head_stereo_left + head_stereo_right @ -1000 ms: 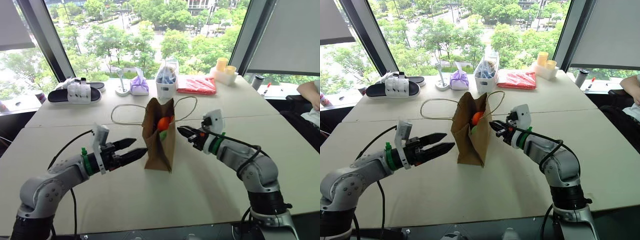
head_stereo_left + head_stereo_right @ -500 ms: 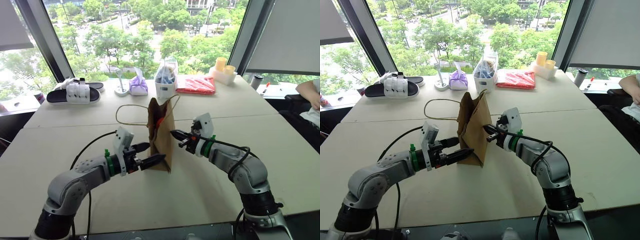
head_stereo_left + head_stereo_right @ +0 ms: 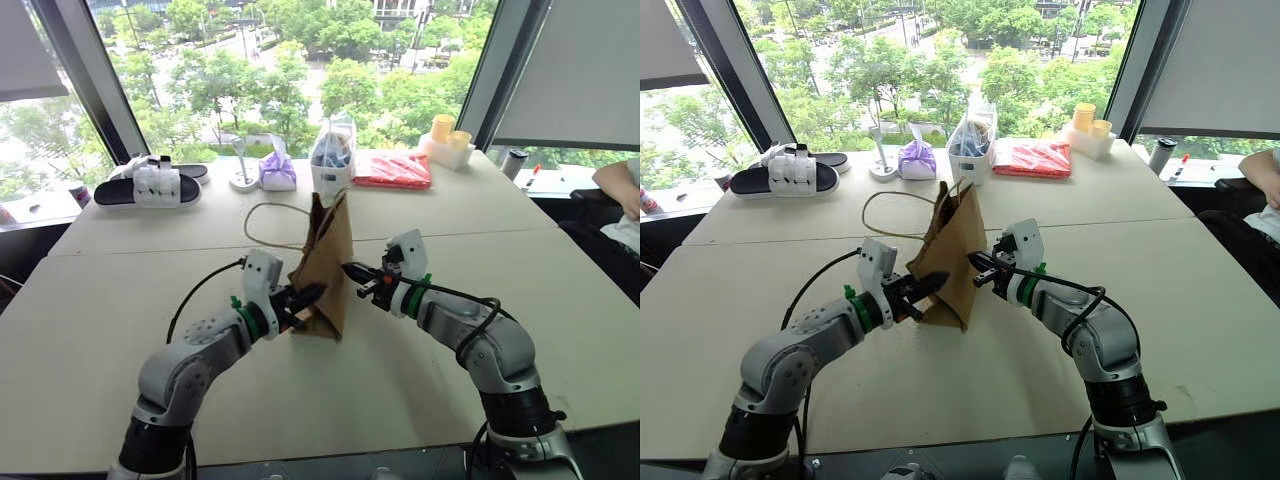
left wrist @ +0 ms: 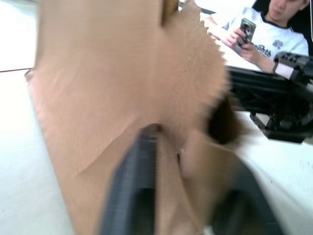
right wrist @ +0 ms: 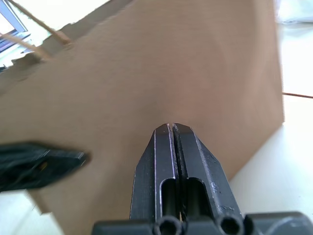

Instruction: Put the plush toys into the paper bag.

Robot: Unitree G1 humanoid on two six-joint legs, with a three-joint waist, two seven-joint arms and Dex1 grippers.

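Tall windows ran behind the scene, looking over green treetops, with dark frames and a grey blind on each side. We had a pale beige tabletop before us, made of two slabs meeting at a seam. Along its far edge lay black-and-white sandals, a purple cloth pouch, a clear plastic bag with blue contents, a flat red packet and yellow cups in a white holder. A person's arm showed at the far right edge.

Near the middle of the tabletop stood the paper bag, upright, its top squeezed narrow and one cord handle looped onto the tabletop behind it. We could not see the plush toys; the pinched mouth hid whatever was inside. Our left hand was closing on the bag's near lower wall, a fold of brown paper between its fingers. Our right hand had its fingers pressed together, holding nothing, tips against the bag's right side.
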